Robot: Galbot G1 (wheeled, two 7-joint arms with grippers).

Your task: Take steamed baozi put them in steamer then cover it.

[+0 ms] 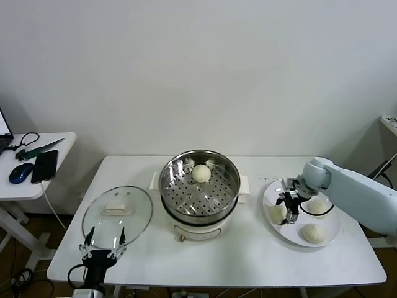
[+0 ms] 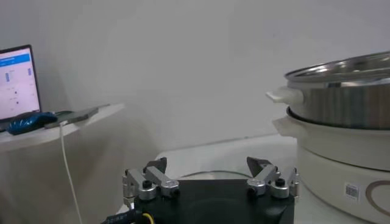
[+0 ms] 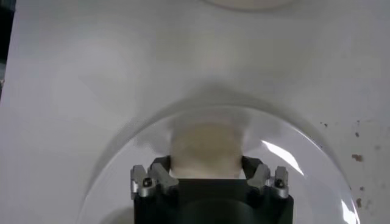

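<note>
The steamer point(image 1: 200, 194) stands mid-table with one baozi point(image 1: 201, 173) on its perforated tray. Three more baozi lie on a plate point(image 1: 329, 239) at the right. My right gripper point(image 1: 288, 208) is down on the leftmost of them point(image 1: 276, 213). In the right wrist view its fingers stand on both sides of that baozi point(image 3: 206, 146), but the right gripper point(image 3: 207, 164) is not yet shut on it. The cover point(image 1: 118, 214), a glass lid with a white handle, lies flat left of the steamer. My left gripper point(image 1: 103, 239) hangs open at the lid's near edge, and in the left wrist view the same gripper point(image 2: 207, 167) holds nothing.
A side table point(image 1: 62, 139) at the far left carries a mouse point(image 1: 21, 172), a phone point(image 1: 44, 166) and a laptop point(image 2: 15, 79). The steamer point(image 2: 341, 103) rises close beside the left gripper. The table's front edge lies just below the left gripper.
</note>
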